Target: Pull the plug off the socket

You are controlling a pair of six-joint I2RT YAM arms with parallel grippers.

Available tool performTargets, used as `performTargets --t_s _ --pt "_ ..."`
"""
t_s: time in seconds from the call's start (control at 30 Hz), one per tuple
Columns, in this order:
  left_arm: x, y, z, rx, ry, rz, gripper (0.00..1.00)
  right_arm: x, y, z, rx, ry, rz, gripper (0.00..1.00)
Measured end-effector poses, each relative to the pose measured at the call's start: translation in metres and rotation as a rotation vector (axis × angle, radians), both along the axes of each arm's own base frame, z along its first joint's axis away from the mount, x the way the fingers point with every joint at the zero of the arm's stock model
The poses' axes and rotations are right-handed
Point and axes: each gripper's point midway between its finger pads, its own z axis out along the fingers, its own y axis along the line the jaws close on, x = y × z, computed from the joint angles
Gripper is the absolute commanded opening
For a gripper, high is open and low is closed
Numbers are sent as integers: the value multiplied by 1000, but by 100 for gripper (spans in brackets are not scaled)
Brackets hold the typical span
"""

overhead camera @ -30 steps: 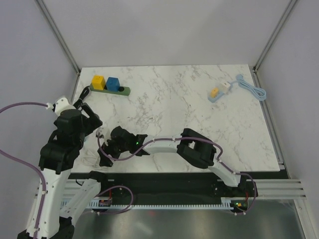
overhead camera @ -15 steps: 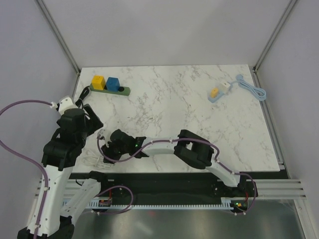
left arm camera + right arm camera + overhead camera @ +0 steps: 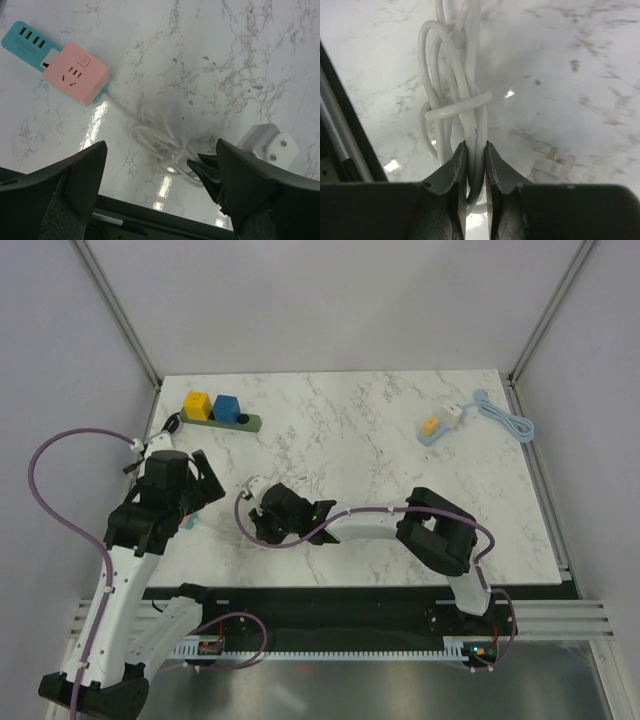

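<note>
In the left wrist view a pink socket cube [image 3: 75,75] lies joined to a teal USB block [image 3: 25,45]. A white cable [image 3: 160,140] runs from it into a tangled coil. The white plug [image 3: 272,145] rests on the marble to the coil's right, apart from the socket. In the right wrist view its bare prongs show [image 3: 552,167]. My right gripper [image 3: 475,146] [image 3: 258,523] is shut on strands of the cable [image 3: 455,90]. My left gripper [image 3: 161,150] [image 3: 203,495] hovers open above the coil, holding nothing.
A green power strip [image 3: 222,420] with a yellow and a blue plug sits at the far left. A yellow-and-white connector [image 3: 435,424] on a light blue cable [image 3: 505,418] lies at the far right. The table's near edge [image 3: 150,220] is just below the coil.
My right gripper has shut on the white cable coil and moved right, away from the table's near-left corner. My left arm has swung further onto the table, its jaws still wide.
</note>
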Motion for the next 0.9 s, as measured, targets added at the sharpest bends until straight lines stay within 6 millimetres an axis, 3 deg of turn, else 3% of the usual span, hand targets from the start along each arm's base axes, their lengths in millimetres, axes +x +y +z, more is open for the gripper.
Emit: performTargets --t_s 0.2,0.4,0.47,0.63,0.77,0.8,0.9 --pt "9 -15 -35 -22 135 -47 100 26 -47 -1 -60 -49 -95 8" --pt "11 -20 -43 -43 155 -59 98 39 -90 -1 -101 -66 -166 9" --pt "13 -23 -44 -55 157 -64 98 42 -100 -1 -109 -68 -181 14" --pt "18 -25 -58 -76 183 -45 96 46 -112 -2 -124 -69 -196 38" --pt "19 -19 -60 -92 182 -6 95 45 -113 -3 -135 -68 -184 51" --pt "21 -17 -59 -97 176 4 96 45 -113 -2 -138 -69 -179 65" --pt "25 -10 -61 -121 181 36 97 50 -105 10 -127 -85 -169 85"
